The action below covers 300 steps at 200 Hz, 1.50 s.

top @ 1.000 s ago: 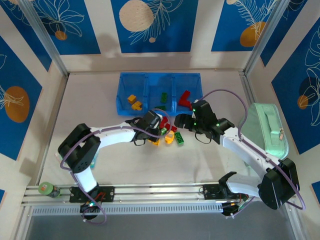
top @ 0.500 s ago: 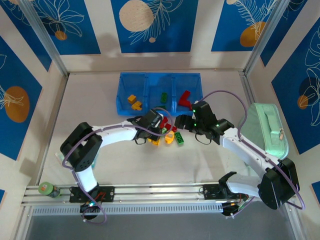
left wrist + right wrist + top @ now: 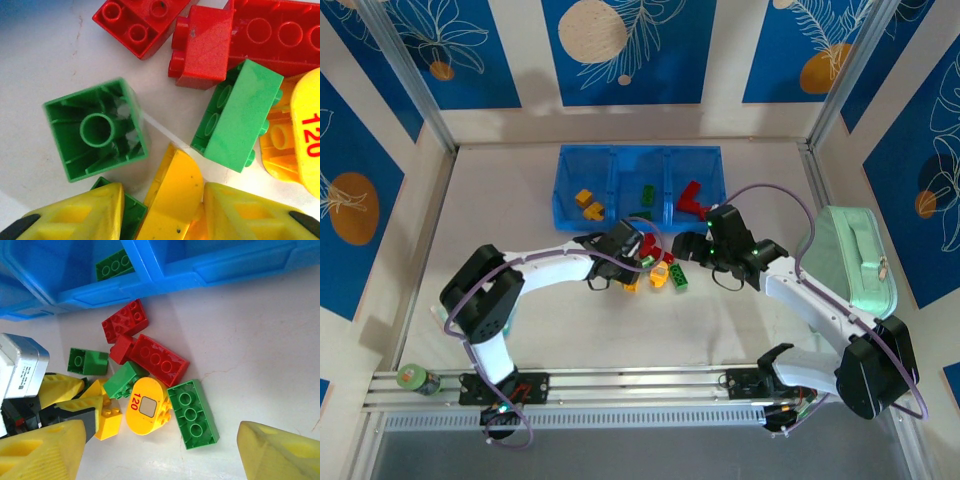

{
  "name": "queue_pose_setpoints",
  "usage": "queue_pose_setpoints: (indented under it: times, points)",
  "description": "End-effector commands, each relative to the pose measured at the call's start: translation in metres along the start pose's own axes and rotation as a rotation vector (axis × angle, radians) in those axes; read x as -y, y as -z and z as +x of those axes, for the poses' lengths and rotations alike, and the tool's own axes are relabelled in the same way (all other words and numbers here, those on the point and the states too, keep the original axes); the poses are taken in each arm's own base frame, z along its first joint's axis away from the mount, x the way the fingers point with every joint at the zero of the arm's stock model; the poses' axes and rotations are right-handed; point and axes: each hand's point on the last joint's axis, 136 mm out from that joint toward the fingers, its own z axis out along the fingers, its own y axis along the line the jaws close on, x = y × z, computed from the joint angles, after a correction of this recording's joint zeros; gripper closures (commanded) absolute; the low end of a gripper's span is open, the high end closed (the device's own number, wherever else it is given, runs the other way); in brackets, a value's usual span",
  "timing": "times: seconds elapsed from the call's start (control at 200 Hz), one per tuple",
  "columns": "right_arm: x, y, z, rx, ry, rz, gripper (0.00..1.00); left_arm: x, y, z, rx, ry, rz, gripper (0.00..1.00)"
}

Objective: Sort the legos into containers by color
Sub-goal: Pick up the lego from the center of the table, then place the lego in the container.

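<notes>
Honestly, left pincer point(image 3: 162, 212) sits narrow around a yellow brick point(image 3: 175, 182) lying lengthwise between its tips, grip unclear.

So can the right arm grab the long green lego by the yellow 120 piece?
Probably yes. The right gripper is open, and the long green lego lies flat on the table between its fingers, nothing on top. The yellow 120 piece sits tight beside it and might get bumped.

Left arm point(image 3: 545, 268) and right arm point(image 3: 815, 300): white links, black joints, looping purple cables point(image 3: 772, 184), green wrist lights point(image 3: 712, 239), ridged yellow fingers point(image 3: 42, 452).
</notes>
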Motion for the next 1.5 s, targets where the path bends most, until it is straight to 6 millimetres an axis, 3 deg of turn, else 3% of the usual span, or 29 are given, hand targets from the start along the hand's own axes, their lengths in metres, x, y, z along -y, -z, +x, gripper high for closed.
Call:
queue_pose_setpoints:
  times: [0.0,0.41,0.65,0.941,1.271,1.496]
  points:
    - [0.001,0.003,0.002,0.002,-0.023,-0.017,0.2,-0.009,-0.003,0.029,-0.105,0.011,-0.021,0.58]
    - [0.009,0.006,0.005,0.014,-0.042,-0.009,0.21,-0.005,0.006,0.013,-0.084,-0.012,-0.012,0.7]
    - [0.014,0.01,0.006,0.027,-0.053,-0.004,0.21,-0.011,0.038,-0.013,-0.001,0.005,-0.017,0.72]
    - [0.017,0.012,0.008,0.029,-0.061,-0.002,0.22,-0.034,0.08,-0.064,0.143,0.128,0.08,0.73]
    - [0.022,0.013,0.011,0.031,-0.071,0.002,0.22,-0.089,0.098,-0.11,0.238,0.256,0.081,0.74]
    - [0.023,0.016,0.011,0.033,-0.073,0.002,0.22,-0.143,0.091,-0.132,0.247,0.335,0.005,0.75]
